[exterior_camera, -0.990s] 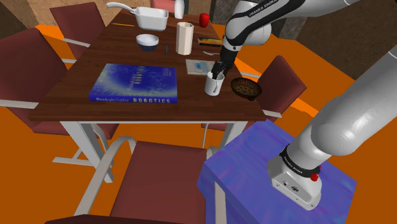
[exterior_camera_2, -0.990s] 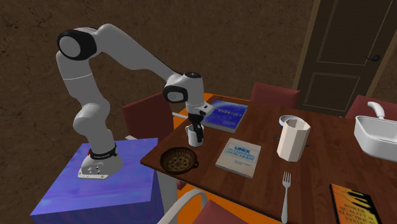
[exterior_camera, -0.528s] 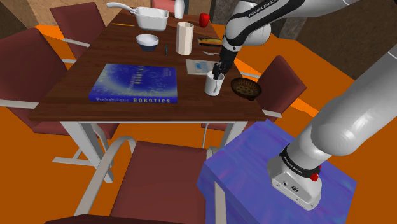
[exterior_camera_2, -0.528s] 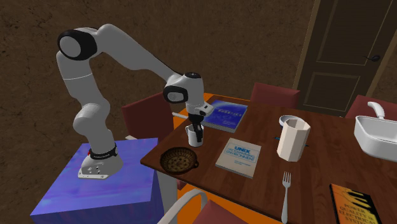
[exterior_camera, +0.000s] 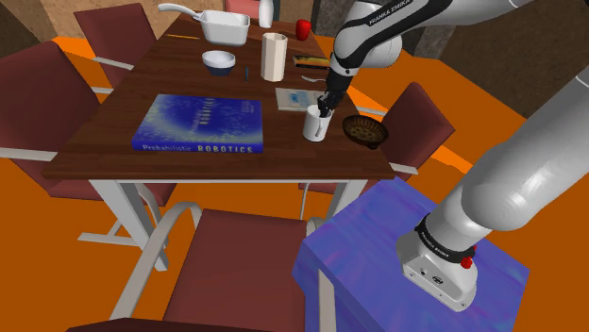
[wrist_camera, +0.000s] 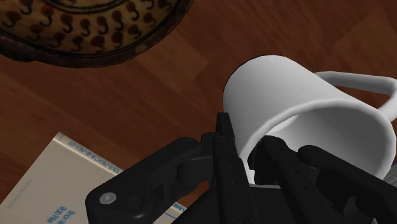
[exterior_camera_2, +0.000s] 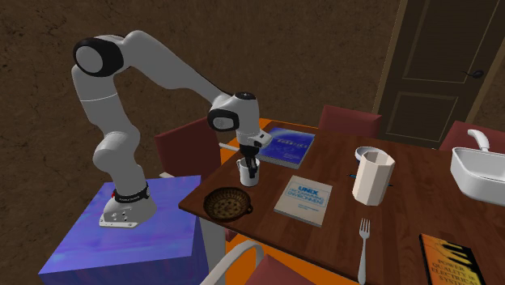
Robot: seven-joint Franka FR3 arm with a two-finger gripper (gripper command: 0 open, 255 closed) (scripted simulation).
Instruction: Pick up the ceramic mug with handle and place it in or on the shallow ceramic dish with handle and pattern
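Note:
A white mug (exterior_camera: 314, 125) with a handle sits near the table edge closest to the stand, also seen as a white mug (exterior_camera_2: 247, 172). My gripper (exterior_camera: 326, 109) comes down into it from above and is shut on its wall. In the wrist view one finger (wrist_camera: 224, 137) is outside and the other inside the mug (wrist_camera: 299, 108), whose handle points away to the side. The shallow brown patterned dish (exterior_camera: 364, 130) lies just beside the mug toward the table edge; it appears as a round dish (exterior_camera_2: 227, 204) and beyond the fingertips as the dish (wrist_camera: 89, 28).
A large blue book (exterior_camera: 201, 124) and a small book (exterior_camera_2: 303, 199) lie on the wooden table (exterior_camera: 113, 156). A tall white pitcher (exterior_camera: 274, 57), a bowl (exterior_camera: 219, 62), a white pan (exterior_camera: 225, 26) and a fork (exterior_camera_2: 363, 243) stand further off. Red chairs (exterior_camera: 241, 269) ring the table.
The fingers have gone from open to shut on the mug's wall. The mug has shifted slightly up and to the left in the shoulder view.

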